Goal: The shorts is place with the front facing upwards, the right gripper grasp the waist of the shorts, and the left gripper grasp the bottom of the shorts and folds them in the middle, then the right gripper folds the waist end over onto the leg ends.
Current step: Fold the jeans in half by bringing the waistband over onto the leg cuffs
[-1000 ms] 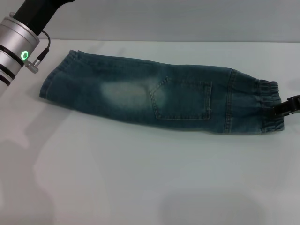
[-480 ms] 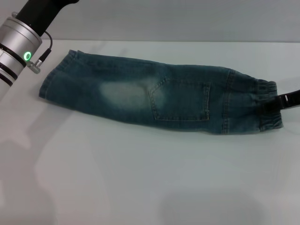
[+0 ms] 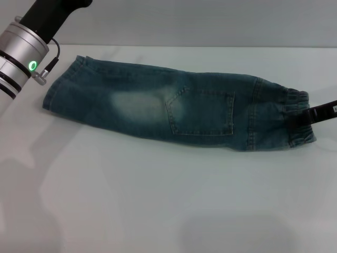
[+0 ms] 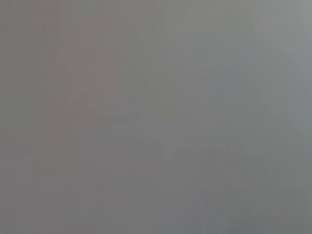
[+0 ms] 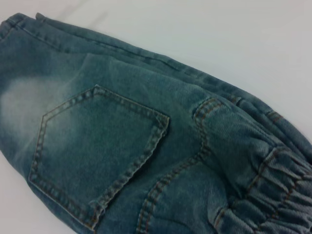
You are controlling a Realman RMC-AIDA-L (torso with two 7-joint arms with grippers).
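Note:
The blue-green denim shorts [image 3: 179, 108] lie flat across the white table [image 3: 158, 200], folded lengthwise, with a stitched pocket and one pale patch facing up. The gathered waist [image 3: 303, 138] is at the right end and the bottom of the shorts, the leg ends [image 3: 57, 89], at the left. My right gripper [image 3: 296, 120] reaches in from the right edge and lies over the waist. Its wrist view shows the pocket [image 5: 97, 151] and the puckered waist [image 5: 273, 190] close up. My left arm's silver cylinder with the green ring [image 3: 21, 55] hangs beside the leg ends; its gripper is out of view.
The table's far edge meets a grey wall [image 3: 210, 21] behind the shorts. Bare white tabletop stretches in front of the shorts. The left wrist view shows only a plain grey surface [image 4: 156, 117].
My right gripper has slid leftward onto the waist, and the shorts have shifted slightly left. The left arm has sunk a little toward the right.

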